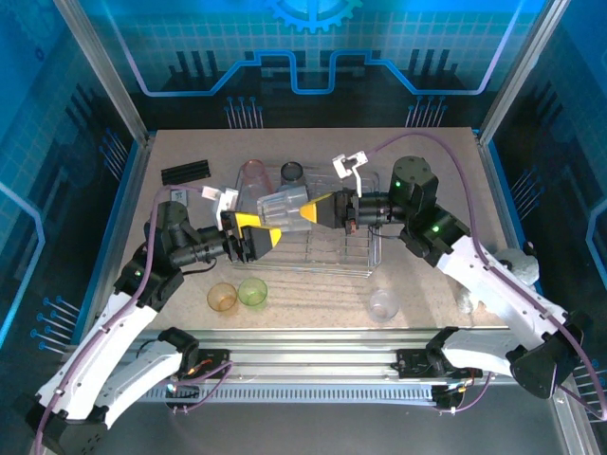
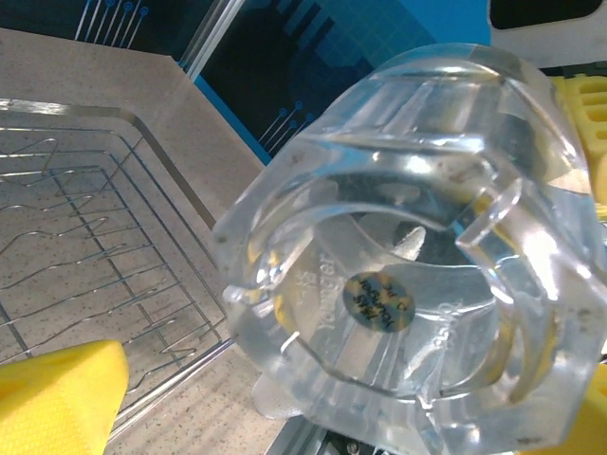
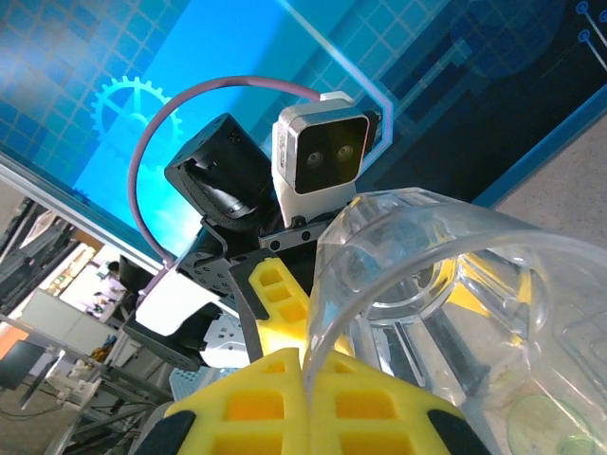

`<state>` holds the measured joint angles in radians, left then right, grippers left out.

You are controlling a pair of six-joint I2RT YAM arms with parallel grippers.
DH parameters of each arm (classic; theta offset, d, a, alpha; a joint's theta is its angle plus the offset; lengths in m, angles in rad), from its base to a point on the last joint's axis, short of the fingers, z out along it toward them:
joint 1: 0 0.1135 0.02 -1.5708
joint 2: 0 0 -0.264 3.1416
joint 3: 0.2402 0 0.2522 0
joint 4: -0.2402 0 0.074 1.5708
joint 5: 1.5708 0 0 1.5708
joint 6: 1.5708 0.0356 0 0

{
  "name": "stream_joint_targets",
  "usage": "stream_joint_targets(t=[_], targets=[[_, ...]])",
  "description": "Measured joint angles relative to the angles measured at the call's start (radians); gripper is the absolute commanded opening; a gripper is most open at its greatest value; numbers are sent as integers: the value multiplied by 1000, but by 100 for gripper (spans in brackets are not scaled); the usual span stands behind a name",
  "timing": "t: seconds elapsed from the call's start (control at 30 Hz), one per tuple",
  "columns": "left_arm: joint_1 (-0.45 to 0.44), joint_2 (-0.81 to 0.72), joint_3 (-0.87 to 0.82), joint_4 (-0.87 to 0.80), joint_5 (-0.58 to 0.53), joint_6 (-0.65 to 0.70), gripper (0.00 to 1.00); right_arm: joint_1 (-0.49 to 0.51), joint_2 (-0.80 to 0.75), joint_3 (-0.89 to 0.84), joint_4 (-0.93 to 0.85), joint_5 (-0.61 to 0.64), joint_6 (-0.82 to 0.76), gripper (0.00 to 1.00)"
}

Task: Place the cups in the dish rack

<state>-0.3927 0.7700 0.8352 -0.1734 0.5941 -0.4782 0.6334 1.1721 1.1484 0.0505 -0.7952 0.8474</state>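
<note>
Right gripper: clamped tight on the rim of the clear cup
Left gripper: jaws spread wide, one each side of that cup's base; contact with it impossible to tell
Clear cup: lying sideways in the air over the left part of the dish rack
Pink cup, grey cup: at the rack's far side
Orange cup, green cup: side by side, mouths up, on the table just off the rack's near left corner
Second clear cup: on the table off the rack's near right corner
</note>
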Motion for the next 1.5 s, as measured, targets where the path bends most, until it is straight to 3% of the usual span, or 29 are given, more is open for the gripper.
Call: stream_joint_targets(t=[0.47, 0.77, 0.83, 0.87, 0.9, 0.93, 1.03, 1.2, 1.33, 1.5], targets=[[3, 2, 0, 75, 81, -47, 79, 0, 33, -6, 50, -36, 39, 0], [12, 2, 0, 75, 95, -59, 46, -1, 33, -6, 63, -43, 42, 0], [12, 2, 0, 74, 95, -59, 47, -1, 33, -6, 62, -43, 40, 0], [12, 2, 0, 74, 95, -59, 60, -1, 34, -3, 60, -43, 39, 0], [12, 2, 0, 74, 95, -59, 80, -1, 37, -1, 58, -43, 36, 0], [13, 2, 0, 74, 93, -58, 88, -1, 39, 2, 56, -44, 35, 0], [10, 1, 0, 79, 92, -64, 98, 12, 62, 4, 50, -47, 32, 0], [11, -10, -1, 66, 63, -66, 96, 16, 87, 4, 44, -55, 31, 0], [11, -16, -2, 66, 58, -71, 84, 19, 87, 6, 48, -69, 31, 0], [15, -8, -3, 71, 62, -79, 61, 18, 86, 16, 47, -81, 25, 0]])
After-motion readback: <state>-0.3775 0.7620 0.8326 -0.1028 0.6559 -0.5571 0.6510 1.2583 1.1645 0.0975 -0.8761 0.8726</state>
